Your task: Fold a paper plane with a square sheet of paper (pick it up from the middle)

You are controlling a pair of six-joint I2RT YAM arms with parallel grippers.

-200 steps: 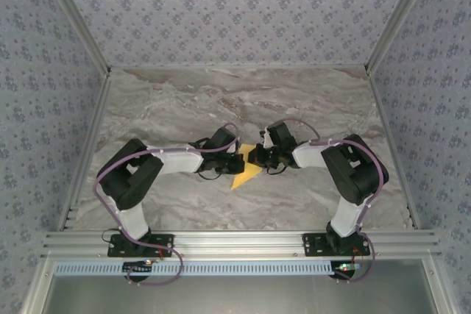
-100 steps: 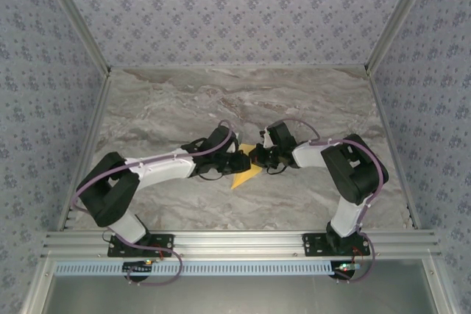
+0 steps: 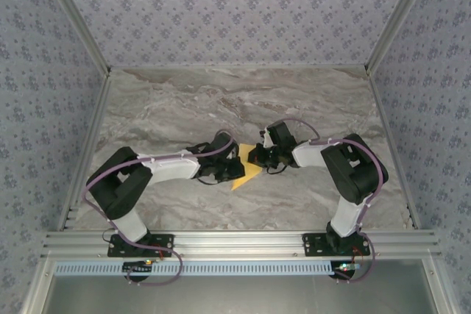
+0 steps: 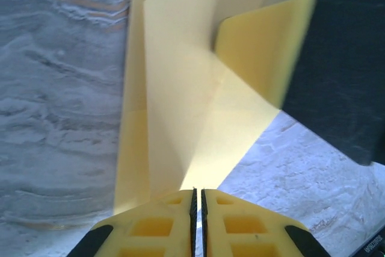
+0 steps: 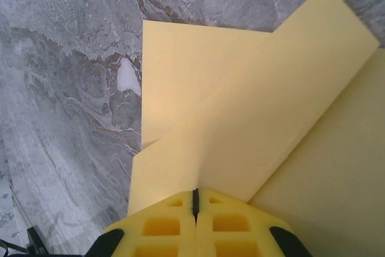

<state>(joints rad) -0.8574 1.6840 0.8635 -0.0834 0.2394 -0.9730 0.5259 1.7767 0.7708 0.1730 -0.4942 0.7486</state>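
Note:
The mustard-yellow sheet of paper lies folded into a pointed wedge on the marble table, between the two grippers. My left gripper is at its left side. In the left wrist view the folded paper narrows down towards my left gripper, whose pads stand a hair apart, just above it. My right gripper holds the paper from the right; its yellow finger shows in the left wrist view. In the right wrist view a raised fold of the paper runs into my shut right gripper.
The grey marble table stretches behind the arms, with patterned walls on three sides. An aluminium rail runs along the near edge where the arm bases are bolted.
My left arm has moved and turned its gripper slightly by the paper's left side, its elbow shifting. The right arm and the paper have stayed put.

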